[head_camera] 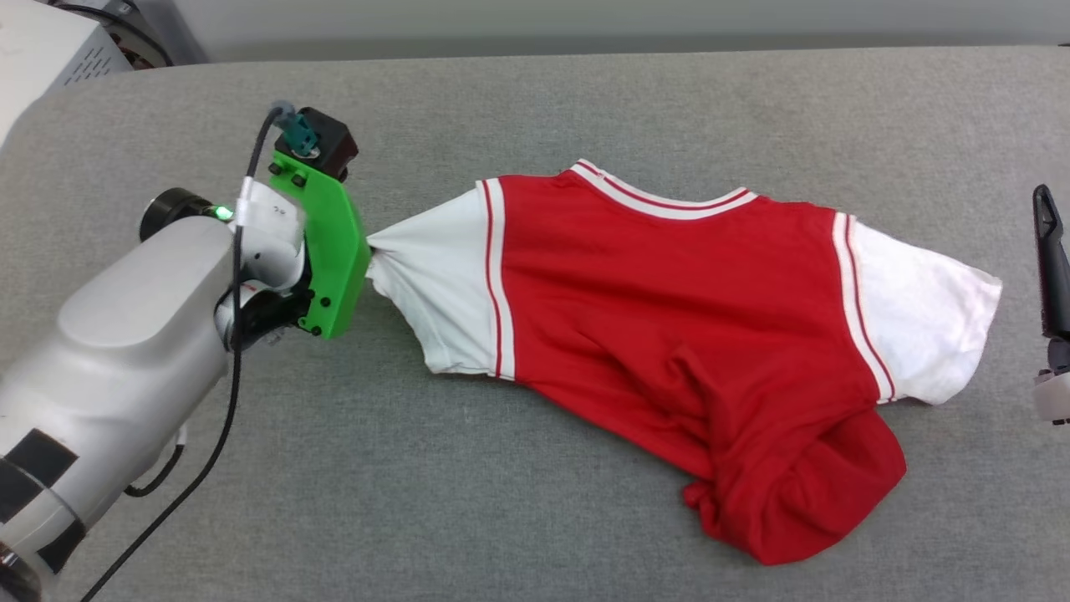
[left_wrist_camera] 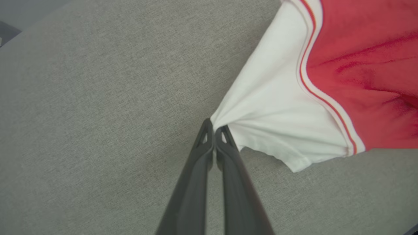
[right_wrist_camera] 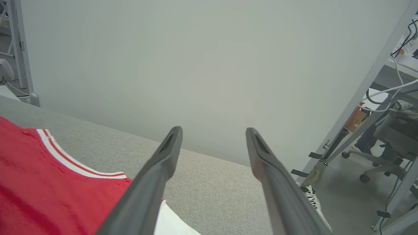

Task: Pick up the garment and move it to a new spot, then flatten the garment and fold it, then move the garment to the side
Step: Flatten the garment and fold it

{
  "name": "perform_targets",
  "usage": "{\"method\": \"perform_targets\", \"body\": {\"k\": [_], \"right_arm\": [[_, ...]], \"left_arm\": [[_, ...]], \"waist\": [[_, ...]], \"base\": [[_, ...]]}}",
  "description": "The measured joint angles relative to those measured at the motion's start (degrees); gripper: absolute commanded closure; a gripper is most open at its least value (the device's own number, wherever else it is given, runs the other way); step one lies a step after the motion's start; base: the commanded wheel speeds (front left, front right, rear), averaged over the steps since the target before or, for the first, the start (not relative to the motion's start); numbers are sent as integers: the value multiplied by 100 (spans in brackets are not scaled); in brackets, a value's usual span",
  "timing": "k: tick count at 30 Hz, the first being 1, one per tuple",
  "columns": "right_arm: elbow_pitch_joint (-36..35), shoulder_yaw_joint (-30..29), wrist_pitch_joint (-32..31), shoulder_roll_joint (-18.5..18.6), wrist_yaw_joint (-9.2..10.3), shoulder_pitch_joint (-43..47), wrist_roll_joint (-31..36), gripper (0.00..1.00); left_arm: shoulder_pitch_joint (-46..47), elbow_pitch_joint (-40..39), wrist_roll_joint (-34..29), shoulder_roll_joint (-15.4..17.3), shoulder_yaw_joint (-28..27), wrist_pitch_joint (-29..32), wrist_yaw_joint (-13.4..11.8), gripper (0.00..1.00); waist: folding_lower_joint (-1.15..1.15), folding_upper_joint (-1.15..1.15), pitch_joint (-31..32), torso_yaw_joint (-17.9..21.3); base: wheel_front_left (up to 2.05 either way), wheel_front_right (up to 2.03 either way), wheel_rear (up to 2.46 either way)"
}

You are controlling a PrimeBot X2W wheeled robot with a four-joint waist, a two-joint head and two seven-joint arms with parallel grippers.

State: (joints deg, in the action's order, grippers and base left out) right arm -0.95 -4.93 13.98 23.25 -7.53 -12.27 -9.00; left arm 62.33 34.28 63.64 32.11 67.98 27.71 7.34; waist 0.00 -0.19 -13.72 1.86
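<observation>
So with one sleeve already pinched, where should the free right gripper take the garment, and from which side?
Take the outer cuff edge of the other white sleeve, coming in from the right end of the garment, where the right gripper stands with jaws open. That sleeve lies flat and spread toward it, mirroring the one the left gripper pinches, so pulling apart would likely stretch it flat.

Grey cloth tabletop (head_camera: 585, 100) — off its edge, a wheeled chair (right_wrist_camera: 396, 137), a shoe (right_wrist_camera: 313, 199).

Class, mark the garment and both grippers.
garment (head_camera: 669, 284), head view, red body panel.
left gripper (left_wrist_camera: 215, 125), left wrist view, midway between shut jaws pinching its sleeve.
right gripper (right_wrist_camera: 213, 130), right wrist view, midway between open jaws.
</observation>
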Motion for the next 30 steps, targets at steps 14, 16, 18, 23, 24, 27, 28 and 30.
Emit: {"method": "perform_targets", "body": {"k": [14, 16, 18, 23, 24, 27, 28, 30], "right_arm": [[2, 1260, -3355, 2107, 0, -977, -1859, 0], [15, 1616, -4153, 2424, 0, -1157, -2413, 0], [73, 1834, -4833, 2587, 0, -1344, -2888, 0], [383, 2105, -6224, 2775, 0, -1878, -3432, 0], [427, 2116, -6333, 2766, 0, -1945, -3478, 0], [632, 2215, -6787, 2679, 0, -2204, -3555, 0], [714, 2227, -6876, 2616, 0, -2262, -3563, 0], [835, 2261, -6971, 2513, 0, -2344, -3557, 0]], "left_arm": [[-140, -342, 91, 619, -199, -485, -57, 100], [-139, -457, 86, 610, -202, -543, -102, 100], [-133, -567, 22, 603, -205, -595, -151, 100], [-90, -836, -98, 561, -240, -705, -244, 100], [-75, -869, -116, 556, -244, -711, -263, 100], [34, -999, -163, 543, -276, -761, -308, 100], [61, -1045, -169, 539, -290, -783, -314, 100], [115, -1121, -185, 532, -314, -822, -335, 100]], "waist": [[0, 0, 112, -482], [0, 0, 51, -523], [0, 0, -17, -557], [0, 0, -256, -652], [0, 0, -290, -665], [0, 0, -470, -728], [0, 0, -532, -750], [0, 0, -641, -789]], "base": [[0, 0, 0], [0, 0, 0], [0, 0, 0], [0, 0, 0], [0, 0, 0], [0, 0, 0], [0, 0, 0], [0, 0, 0]]}}
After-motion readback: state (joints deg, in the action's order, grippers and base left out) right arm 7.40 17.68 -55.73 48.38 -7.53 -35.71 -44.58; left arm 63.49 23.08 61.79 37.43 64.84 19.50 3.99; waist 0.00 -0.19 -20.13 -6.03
